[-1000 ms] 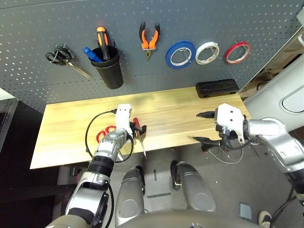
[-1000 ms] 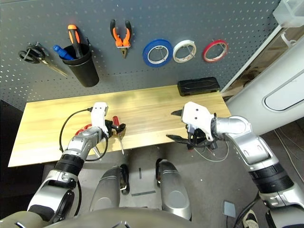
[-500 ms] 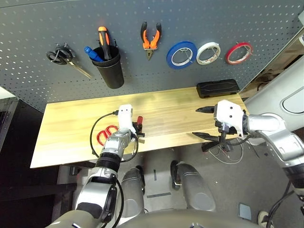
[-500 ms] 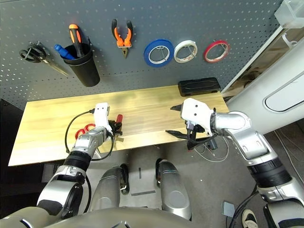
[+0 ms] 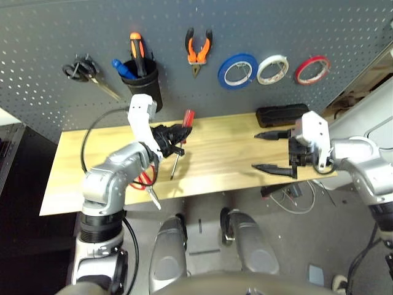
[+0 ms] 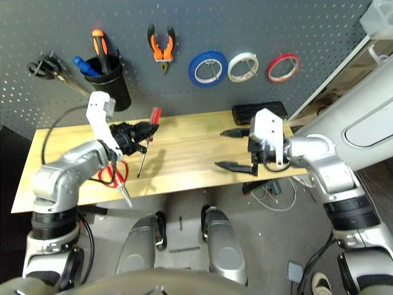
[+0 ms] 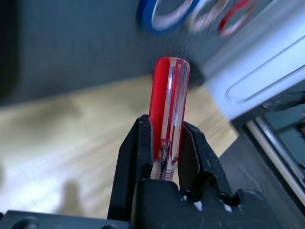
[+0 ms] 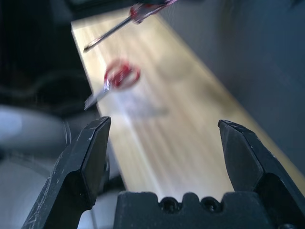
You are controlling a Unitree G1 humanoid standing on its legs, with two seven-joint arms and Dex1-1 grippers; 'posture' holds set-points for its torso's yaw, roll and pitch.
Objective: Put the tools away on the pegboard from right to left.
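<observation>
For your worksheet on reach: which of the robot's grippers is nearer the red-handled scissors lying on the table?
Left. The left gripper hovers well above the red-handled scissors; the right gripper is across the table.

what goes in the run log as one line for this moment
left gripper: shut on slim red-handled screwdriver, held above table | right gripper: open, holding nothing | red-handled scissors: on wooden table | dark grey pegboard: red tape ring and orange-handled pliers hung
</observation>
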